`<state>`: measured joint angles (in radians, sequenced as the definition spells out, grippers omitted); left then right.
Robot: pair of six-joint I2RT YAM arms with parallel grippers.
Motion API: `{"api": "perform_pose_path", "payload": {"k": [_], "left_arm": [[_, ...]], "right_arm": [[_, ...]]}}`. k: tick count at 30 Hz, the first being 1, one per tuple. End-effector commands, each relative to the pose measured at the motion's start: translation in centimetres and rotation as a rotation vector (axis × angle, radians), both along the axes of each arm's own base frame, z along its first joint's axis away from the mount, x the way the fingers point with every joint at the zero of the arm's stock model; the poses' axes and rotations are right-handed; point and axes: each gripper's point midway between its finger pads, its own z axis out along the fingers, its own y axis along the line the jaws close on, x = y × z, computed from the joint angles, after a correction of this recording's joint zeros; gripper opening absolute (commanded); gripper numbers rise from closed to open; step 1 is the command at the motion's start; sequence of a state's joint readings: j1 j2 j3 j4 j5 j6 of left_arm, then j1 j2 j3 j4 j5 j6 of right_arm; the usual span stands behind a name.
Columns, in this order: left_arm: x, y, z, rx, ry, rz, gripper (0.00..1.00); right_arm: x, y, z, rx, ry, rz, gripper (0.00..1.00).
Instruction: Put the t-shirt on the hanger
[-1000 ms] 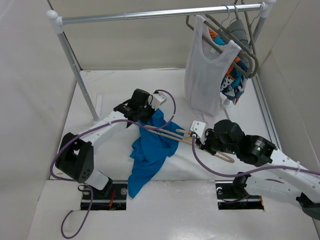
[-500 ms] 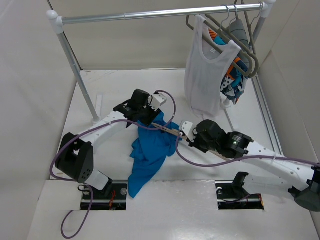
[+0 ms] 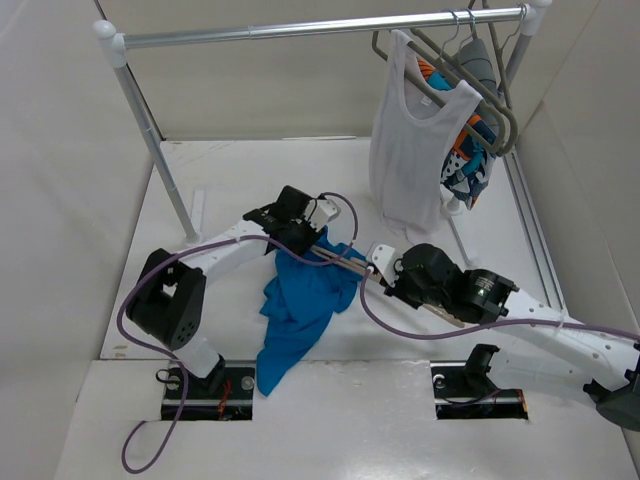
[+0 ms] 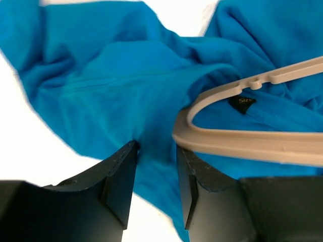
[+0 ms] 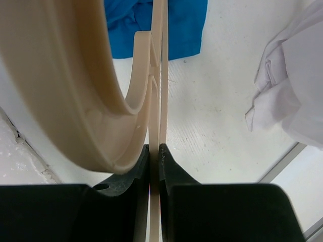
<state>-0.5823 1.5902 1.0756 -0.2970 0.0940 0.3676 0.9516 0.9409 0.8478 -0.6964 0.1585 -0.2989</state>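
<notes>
The blue t-shirt (image 3: pixel 300 300) lies crumpled on the white table between the arms. My left gripper (image 3: pixel 312 240) sits at its upper edge, its jaws closing on a fold of the blue fabric (image 4: pixel 126 75); in the left wrist view the gripper (image 4: pixel 156 151) is at the bottom. The pale beige hanger (image 3: pixel 350 265) reaches from my right gripper (image 3: pixel 385 280) leftward, one end resting on the shirt beside the size label (image 4: pixel 252 146). In the right wrist view my right gripper (image 5: pixel 154 148) is shut on a thin bar of the hanger (image 5: pixel 60 75).
A metal rail (image 3: pixel 320 25) crosses the back on a slanted post (image 3: pixel 150 130). A white tank top (image 3: pixel 410 150) on a grey hanger (image 3: pixel 470 70) and a patterned garment (image 3: pixel 470 160) hang at the right. White cloth (image 5: pixel 292 85) shows in the right wrist view.
My right arm has come down a little with the hanger, its end still over the shirt. My left gripper has come down a little to the fabric.
</notes>
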Motion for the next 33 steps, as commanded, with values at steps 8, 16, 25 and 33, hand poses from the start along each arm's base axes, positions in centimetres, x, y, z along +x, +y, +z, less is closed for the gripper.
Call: {"api": "perform_pose_path", "payload": {"k": [8, 16, 25, 33], "left_arm": [[2.9, -0.7, 2.8, -0.014, -0.101, 0.073, 0.09], [3.0, -1.1, 3.7, -0.044, -0.108, 0.081, 0.35], [4.1, -1.0, 1.8, -0.002, -0.111, 0.097, 0.37], [5.2, -1.6, 2.4, 0.006, -0.138, 0.109, 0.05]], "right_arm": [[-0.1, 0.1, -0.2, 0.029, -0.012, -0.013, 0.00], [-0.3, 0.1, -0.8, 0.025, -0.002, -0.006, 0.00], [-0.3, 0.3, -0.7, 0.031, -0.006, 0.007, 0.00], [-0.4, 0.5, -0.9, 0.035, -0.001, 0.013, 0.00]]}}
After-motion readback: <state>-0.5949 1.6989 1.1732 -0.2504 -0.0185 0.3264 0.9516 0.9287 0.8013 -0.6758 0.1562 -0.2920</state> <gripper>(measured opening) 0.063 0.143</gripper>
